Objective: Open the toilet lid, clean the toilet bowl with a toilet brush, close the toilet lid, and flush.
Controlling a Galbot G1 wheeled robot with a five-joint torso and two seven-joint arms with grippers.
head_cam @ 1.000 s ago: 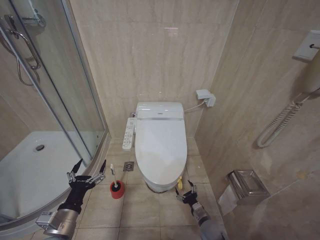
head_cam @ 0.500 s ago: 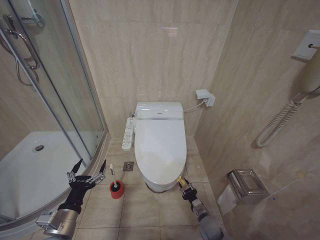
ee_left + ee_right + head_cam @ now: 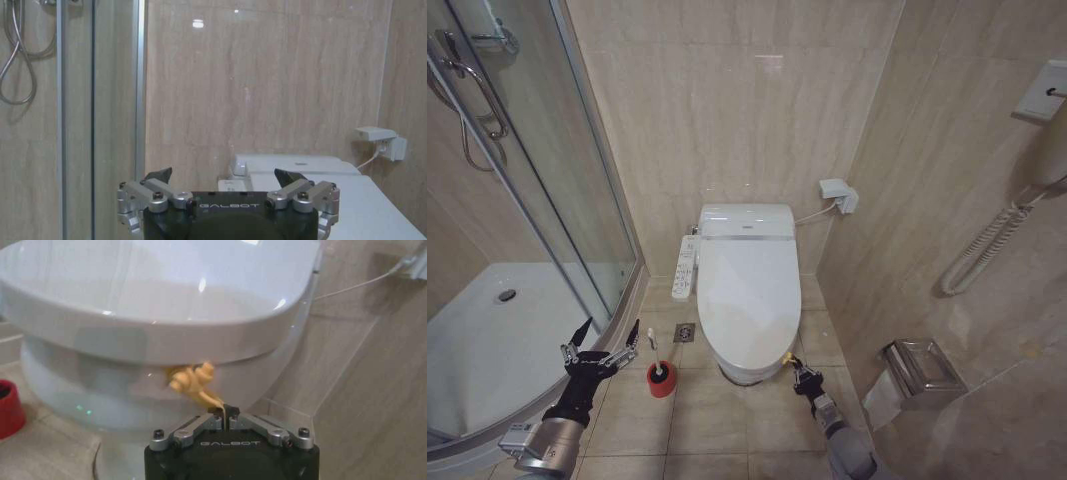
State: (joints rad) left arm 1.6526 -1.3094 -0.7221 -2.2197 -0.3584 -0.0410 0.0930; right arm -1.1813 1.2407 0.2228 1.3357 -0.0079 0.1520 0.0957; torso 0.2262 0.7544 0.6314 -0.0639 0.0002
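Nearest me, the right gripper sits low by the front-right of the toilet w/ its fingers pinched together on the tail of a yellow strap, which is knotted under the front edge of the toilet lid; lid's still flat down over the toilet bowl, so the step looks like opening via that strap; to do it well I'd say pull up & back in an arc round the rear hinge, not straight out toward the robot, keeping the pinch firm b/c the tail is thin and could slip; go slow near upright so the lid rests against the tank instead of slamming. Left gripper waits over the floor by the shower rail, fingers spread wide, holding nothing; just beside it the toilet brush stands in its red cup, near the bowl's left side; further back, control panel and tiled wall.
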